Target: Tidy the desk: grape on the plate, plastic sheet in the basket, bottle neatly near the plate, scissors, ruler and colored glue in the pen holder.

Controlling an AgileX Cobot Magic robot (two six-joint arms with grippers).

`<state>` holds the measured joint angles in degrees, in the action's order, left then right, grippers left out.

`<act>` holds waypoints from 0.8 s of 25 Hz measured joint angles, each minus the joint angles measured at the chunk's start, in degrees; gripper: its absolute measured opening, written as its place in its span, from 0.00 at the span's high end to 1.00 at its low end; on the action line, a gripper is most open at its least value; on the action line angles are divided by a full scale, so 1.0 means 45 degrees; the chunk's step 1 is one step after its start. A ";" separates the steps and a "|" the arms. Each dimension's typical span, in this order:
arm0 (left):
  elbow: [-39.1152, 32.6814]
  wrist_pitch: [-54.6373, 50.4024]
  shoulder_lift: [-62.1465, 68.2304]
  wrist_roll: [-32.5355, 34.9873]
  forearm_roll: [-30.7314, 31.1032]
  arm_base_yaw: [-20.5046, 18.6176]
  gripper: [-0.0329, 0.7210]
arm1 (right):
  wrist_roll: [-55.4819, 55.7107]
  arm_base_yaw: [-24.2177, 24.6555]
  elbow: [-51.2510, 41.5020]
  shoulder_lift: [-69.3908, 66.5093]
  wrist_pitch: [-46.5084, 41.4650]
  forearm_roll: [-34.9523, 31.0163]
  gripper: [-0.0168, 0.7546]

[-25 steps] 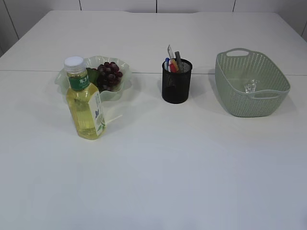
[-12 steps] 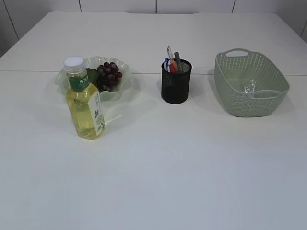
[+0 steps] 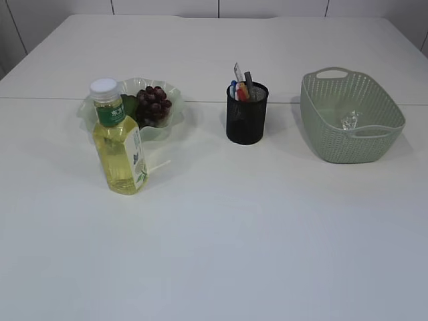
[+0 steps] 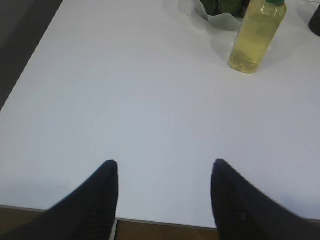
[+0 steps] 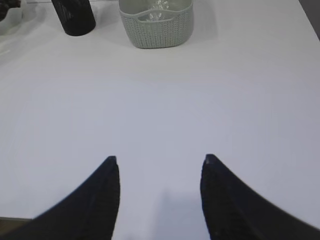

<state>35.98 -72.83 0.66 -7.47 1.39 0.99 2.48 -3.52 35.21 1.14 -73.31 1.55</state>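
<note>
A bunch of dark grapes (image 3: pixel 153 103) lies on the pale green wavy plate (image 3: pixel 171 124). Just in front of the plate stands the bottle (image 3: pixel 119 140) of yellow drink, upright; it also shows in the left wrist view as the bottle (image 4: pixel 256 35). The black mesh pen holder (image 3: pixel 246 114) holds scissors, ruler and colored glue (image 3: pixel 239 89). The clear plastic sheet (image 3: pixel 348 121) lies crumpled inside the green basket (image 3: pixel 376 144). My left gripper (image 4: pixel 165 162) hangs open over the table's near left edge. My right gripper (image 5: pixel 160 159) is open over bare table, with nothing between its fingers.
The white table (image 3: pixel 241 221) runs wide in front of the objects. Its near edge (image 4: pixel 165 222) shows under my left gripper. In the right wrist view the basket (image 5: pixel 156 25) and pen holder (image 5: pixel 74 17) stand at the far side.
</note>
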 joint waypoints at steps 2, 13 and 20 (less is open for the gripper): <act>-0.0008 0.0080 0.0000 0.0000 0.0000 0.0000 0.38 | -0.0026 0.0000 -0.0279 0.0000 0.0000 0.0051 0.44; -0.0863 0.1065 0.0000 0.0391 0.0021 0.0000 0.39 | -0.0050 0.0000 -0.1131 0.0000 0.0930 0.0524 0.44; -0.1252 0.1962 0.0000 0.0532 -0.0002 0.0000 0.39 | -0.0097 0.0000 -0.1411 0.0000 0.1489 0.0640 0.44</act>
<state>30.34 -64.00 0.66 -5.08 1.38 0.99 2.04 -3.52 28.86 1.14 -66.61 4.43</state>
